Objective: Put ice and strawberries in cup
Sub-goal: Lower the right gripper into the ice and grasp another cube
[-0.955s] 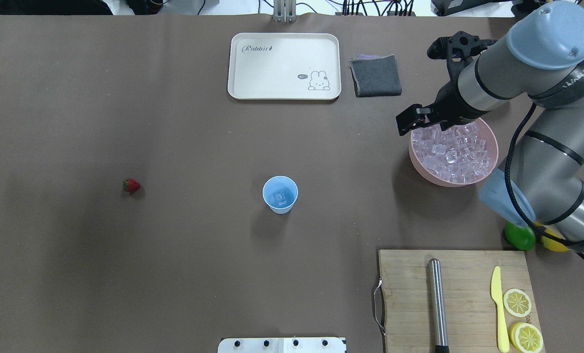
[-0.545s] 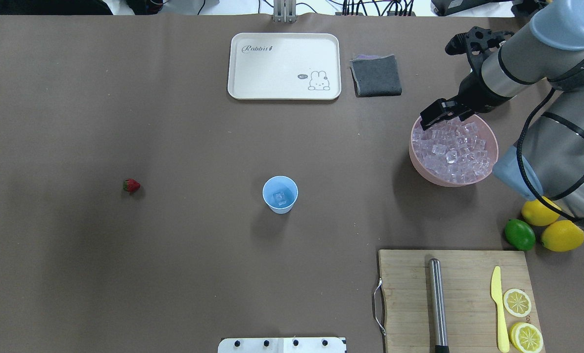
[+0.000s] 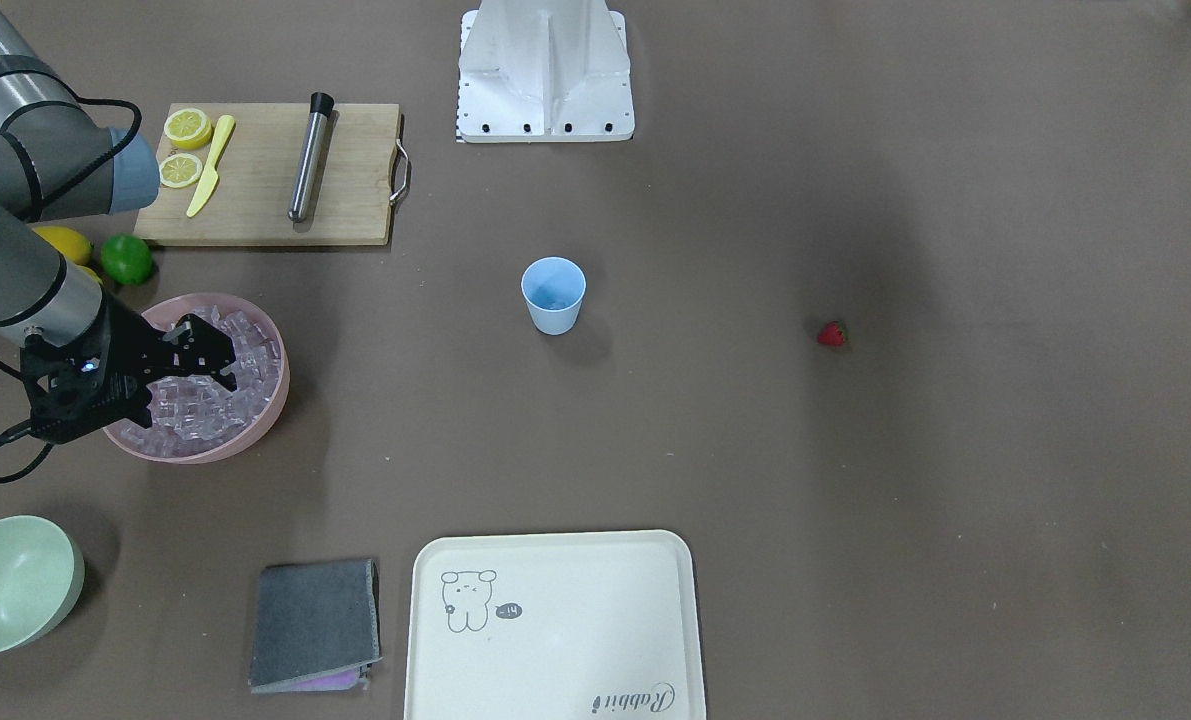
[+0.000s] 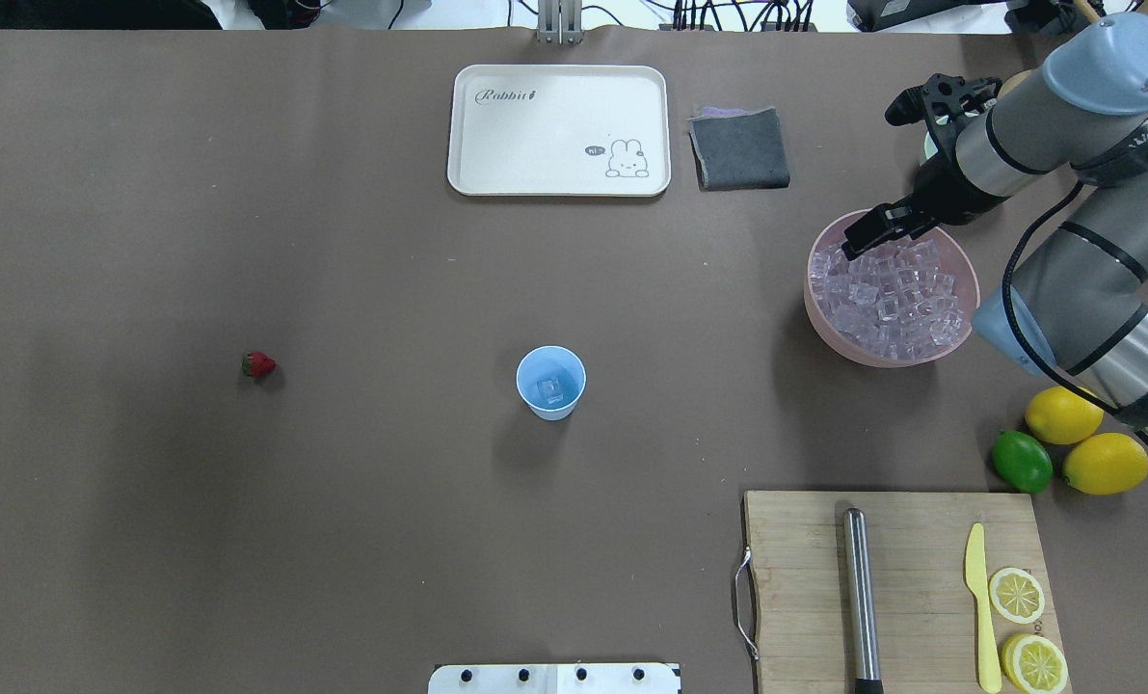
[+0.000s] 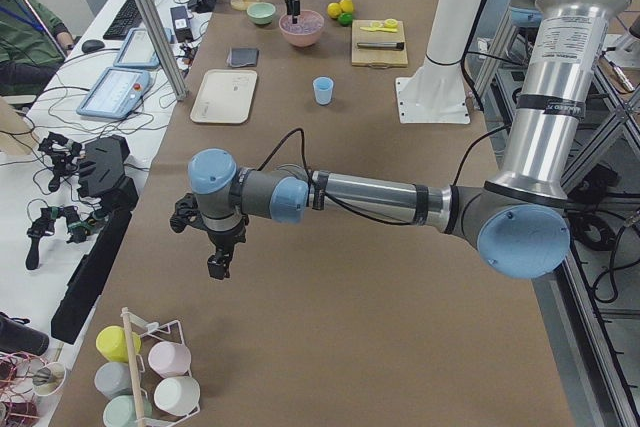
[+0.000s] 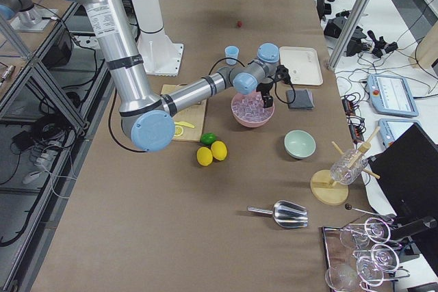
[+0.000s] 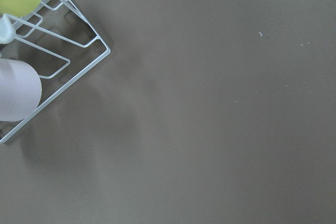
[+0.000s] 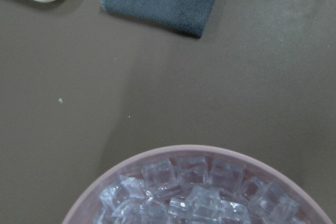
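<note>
The light-blue cup (image 4: 550, 383) stands upright mid-table with one clear ice cube (image 4: 554, 389) in it; it also shows in the front view (image 3: 553, 295). The red strawberry (image 4: 257, 364) lies alone on the table far to the cup's left. Many ice cubes (image 4: 896, 294) fill the pink bowl (image 4: 824, 323). My right gripper (image 4: 861, 239) hangs over the bowl's far-left part, just above the ice, and looks open and empty (image 3: 217, 362). My left gripper (image 5: 218, 265) shows only in the exterior left view, far from the cup; it looks empty, but I cannot tell whether it is open.
A cream tray (image 4: 559, 130) and a grey cloth (image 4: 738, 147) lie at the far side. A cutting board (image 4: 795, 578) holds a steel rod, a yellow knife and lemon halves. Two lemons and a lime (image 4: 1022, 461) sit by the bowl. A green bowl (image 3: 10, 585) is beyond.
My right gripper has moved right, from outside the pink bowl's left rim to over the ice inside. The arm has drawn back and uncovered the lemons.
</note>
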`<state>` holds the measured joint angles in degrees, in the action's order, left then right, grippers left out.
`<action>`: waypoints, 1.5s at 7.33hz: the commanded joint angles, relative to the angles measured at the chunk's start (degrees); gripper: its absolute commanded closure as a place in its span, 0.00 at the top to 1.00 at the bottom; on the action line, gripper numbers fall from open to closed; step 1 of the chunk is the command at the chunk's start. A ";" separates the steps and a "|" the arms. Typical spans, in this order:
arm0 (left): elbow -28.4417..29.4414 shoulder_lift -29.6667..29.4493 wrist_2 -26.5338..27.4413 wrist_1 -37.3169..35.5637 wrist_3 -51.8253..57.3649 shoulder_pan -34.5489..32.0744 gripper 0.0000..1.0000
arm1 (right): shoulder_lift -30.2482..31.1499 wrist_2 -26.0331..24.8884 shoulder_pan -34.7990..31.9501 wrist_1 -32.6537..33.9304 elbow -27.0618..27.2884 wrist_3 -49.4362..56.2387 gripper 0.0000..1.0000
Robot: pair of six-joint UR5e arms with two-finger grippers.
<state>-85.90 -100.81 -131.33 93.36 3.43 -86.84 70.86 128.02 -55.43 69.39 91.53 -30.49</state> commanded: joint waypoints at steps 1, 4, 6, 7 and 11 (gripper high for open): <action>0.03 -0.27 0.02 -0.02 -0.01 0.00 0.98 | 0.15 2.48 0.41 -1.37 -1.09 -1.84 0.98; -0.15 -0.27 -0.06 -0.02 -0.01 0.00 0.98 | 1.90 4.61 1.20 -1.28 -0.92 -2.38 0.98; -0.15 -0.27 0.02 -0.02 0.08 0.00 0.98 | 3.22 4.61 2.43 -0.93 -1.18 -2.47 0.98; -0.32 -0.18 0.02 -0.02 0.00 0.00 0.98 | 3.58 4.61 2.78 -0.93 -1.18 -2.90 0.98; -0.41 -0.27 -0.06 -0.02 0.08 0.00 0.98 | 2.71 4.26 3.75 -0.66 -0.83 -4.40 0.90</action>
<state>-86.24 -101.07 -131.36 93.34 3.51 -86.84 73.98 132.38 -51.84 68.60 90.72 -34.79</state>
